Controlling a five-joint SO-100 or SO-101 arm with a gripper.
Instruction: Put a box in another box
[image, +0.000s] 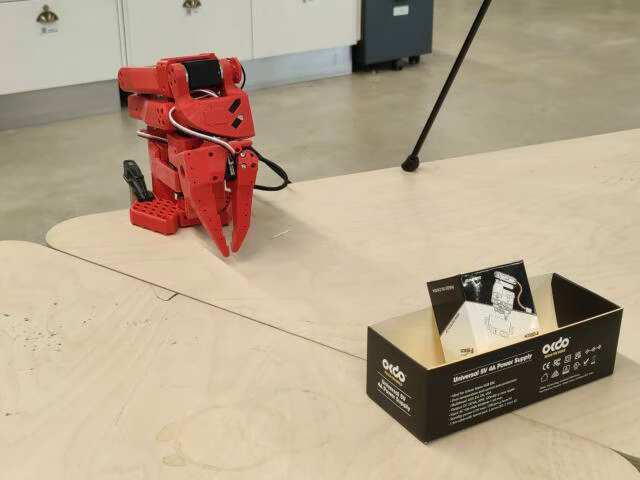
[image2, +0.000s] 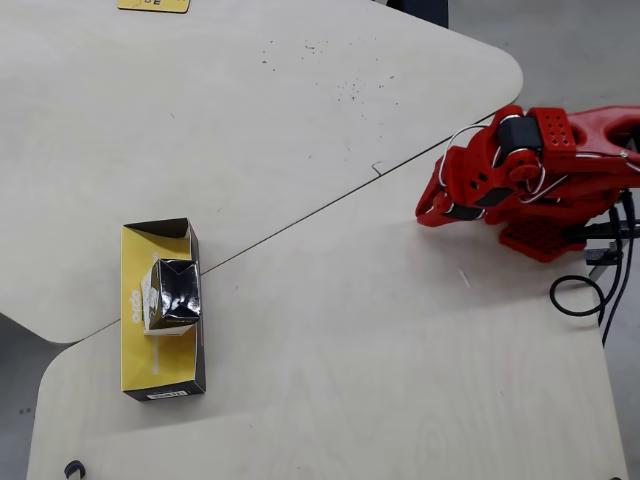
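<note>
Carton: the small black-and-white carton (image: 487, 315) sits inside the long box (image: 480, 385), tilted, leaning on one wall, its top poking above the rim; in the overhead view the carton (image2: 172, 294) lies about mid-length of the long box (image2: 135, 365).
Handling: likely light, thin cardboard that dents under a hard squeeze; the glossy black top looks slippery.
Where to hold: if it needs re-seating, across two opposite flat sides near the top edge, which stands clear of the walls.
Long box: shallow, open-topped, probably light enough to slide if nudged.
Task state: by the look of it, done; the carton is not lying flat.
End effector: the end effector (image: 232, 245) hangs tips-down at the arm's base, folded back, fingers slightly spread at the tips and holding nothing, well apart from both boxes.
Tabletop: pale plywood tabletop (image: 330, 240) in curved panels with a seam between them, smooth, faint ring stains.
Room: concrete floor, white cabinets (image: 200, 30) behind, a black stand leg (image: 440, 95) beside the tabletop.
</note>
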